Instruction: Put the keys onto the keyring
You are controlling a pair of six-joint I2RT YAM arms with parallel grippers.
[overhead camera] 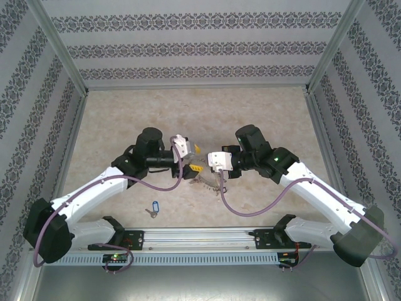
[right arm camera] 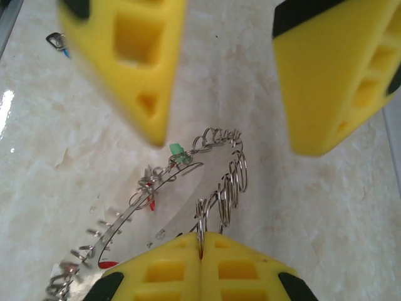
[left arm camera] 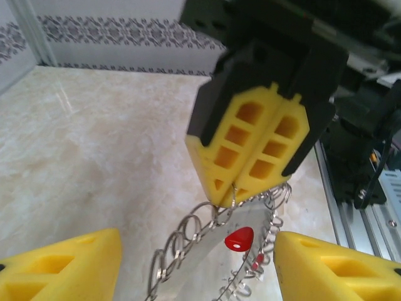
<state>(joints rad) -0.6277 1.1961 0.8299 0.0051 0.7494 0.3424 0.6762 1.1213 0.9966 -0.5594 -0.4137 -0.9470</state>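
Observation:
The keyring (overhead camera: 203, 179) is a thin metal band fringed with small wire loops, held tilted above the table between both arms. My right gripper (right arm camera: 200, 243) is shut on one small loop of the keyring (right arm camera: 219, 188); in the left wrist view it pinches that loop (left arm camera: 233, 191) from above. My left gripper (left arm camera: 197, 243) is open, and its fingers (left arm camera: 69, 266) straddle the keyring (left arm camera: 188, 232) without touching it. A red tag (left arm camera: 240, 239) and a green tag (right arm camera: 177, 149) hang on the ring. A key with a blue tag (overhead camera: 152, 209) lies on the table near the left arm.
The table is pale marble (overhead camera: 125, 119), walled by patterned panels with metal posts (overhead camera: 62, 56). The arms' mounting rail (overhead camera: 200, 241) runs along the near edge. The blue-tagged key (right arm camera: 57, 42) lies well away from the grippers.

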